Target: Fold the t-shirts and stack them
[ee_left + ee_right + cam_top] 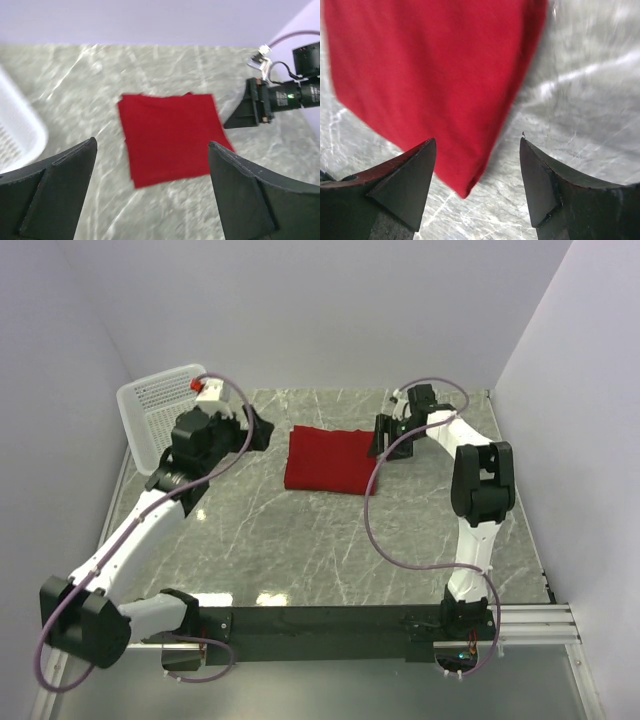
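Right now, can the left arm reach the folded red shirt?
Probably yes: the left pincer is open and points out over the shirt, and nothing stands on the table between them.

Red t-shirt (327, 461), grey veined marble table (300, 540), white basket (160, 410).

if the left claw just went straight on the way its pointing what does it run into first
Most likely the right arm, beyond the folded red t-shirt; depth is hard to judge.
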